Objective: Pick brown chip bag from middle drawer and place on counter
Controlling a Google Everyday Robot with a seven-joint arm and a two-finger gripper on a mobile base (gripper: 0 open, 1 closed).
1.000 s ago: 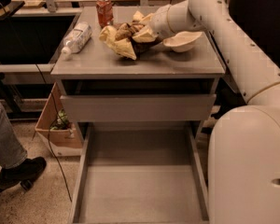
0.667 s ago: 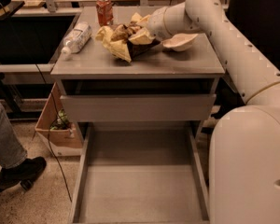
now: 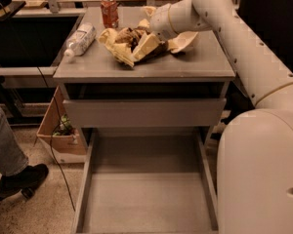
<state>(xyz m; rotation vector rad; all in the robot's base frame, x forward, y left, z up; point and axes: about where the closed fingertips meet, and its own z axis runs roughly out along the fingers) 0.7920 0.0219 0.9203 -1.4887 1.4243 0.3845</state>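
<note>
The brown chip bag (image 3: 129, 44), dark brown with pale yellow ends, lies crumpled on the counter (image 3: 146, 67) near its middle back. My gripper (image 3: 146, 34) is at the bag's right upper side, touching it, with the white wrist coming in from the right. The middle drawer (image 3: 146, 189) is pulled out wide below, and its flat grey floor is bare.
A clear plastic bottle (image 3: 80, 37) lies on the counter's left side. A red can (image 3: 109, 11) stands at the back. A pale bowl (image 3: 186, 41) sits right of the bag. A drawer with a tall front (image 3: 144, 112) is slightly out. A person's leg (image 3: 10, 155) and a cardboard box (image 3: 58, 133) are on the left.
My arm has shifted slightly to the left over the counter, and the bag has moved a little with it. The drawers have not moved.
</note>
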